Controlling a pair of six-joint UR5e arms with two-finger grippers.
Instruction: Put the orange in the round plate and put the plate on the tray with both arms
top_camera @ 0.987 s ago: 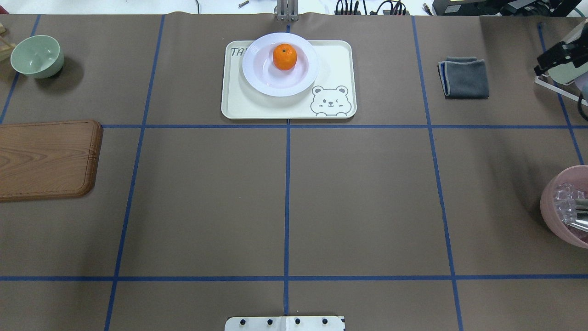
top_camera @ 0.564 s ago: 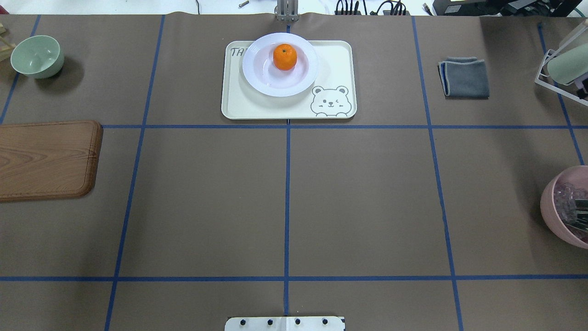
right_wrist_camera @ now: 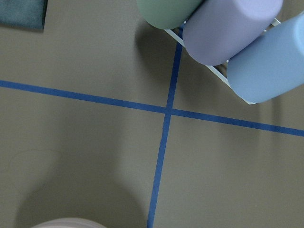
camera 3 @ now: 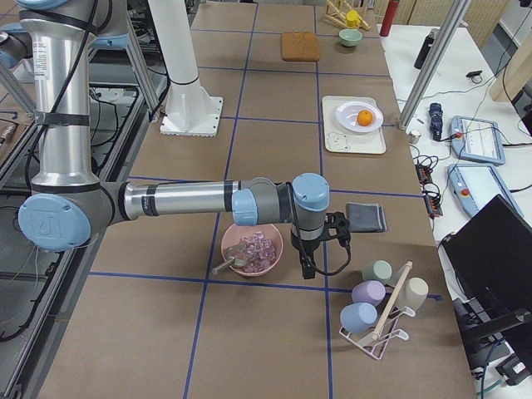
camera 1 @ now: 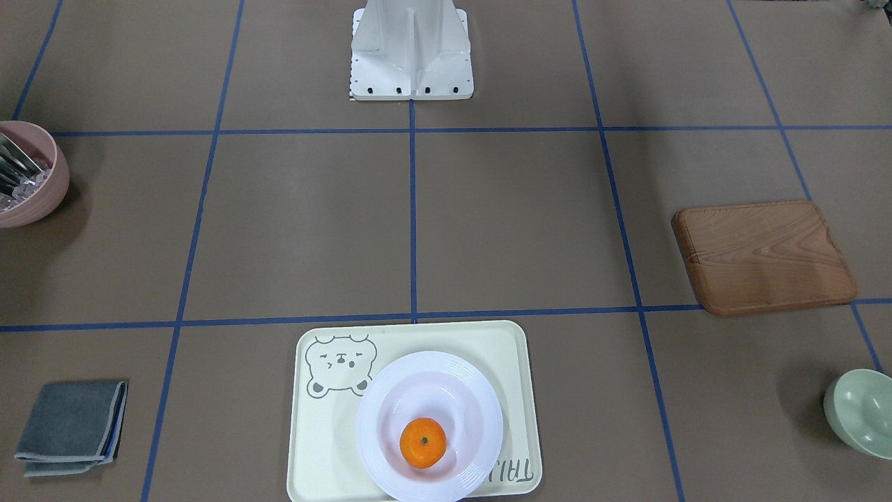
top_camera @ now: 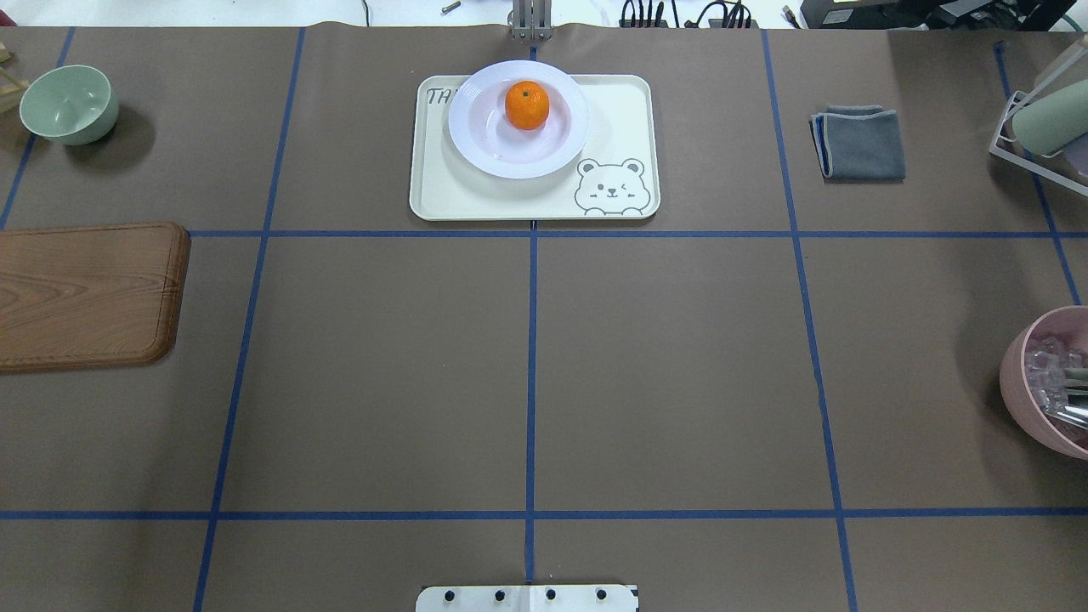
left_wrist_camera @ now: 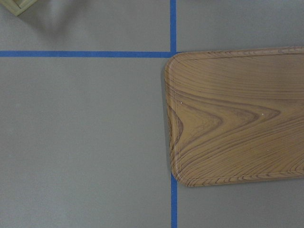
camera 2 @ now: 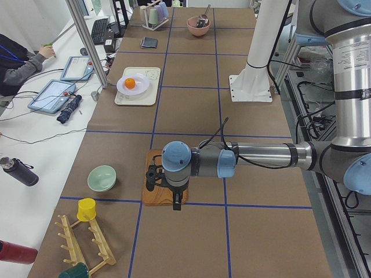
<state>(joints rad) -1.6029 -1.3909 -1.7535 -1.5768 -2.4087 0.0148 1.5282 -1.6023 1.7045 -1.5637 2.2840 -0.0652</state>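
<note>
Orange in plate, far from left claw

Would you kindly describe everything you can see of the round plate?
The round plate is glossy white and deep, with a wide, faintly ridged rim, ceramic or hard plastic by its look. It sits upright on the tray, toward the side far from the robot, covering part of the grey lettering. The orange rests in its well. Nothing else touches it.

In the overhead view a pale green bowl sits upper left, a wooden board lies at the left edge below it, a folded grey cloth lies upper right, and a pink bowl is cut by the right edge.
</note>
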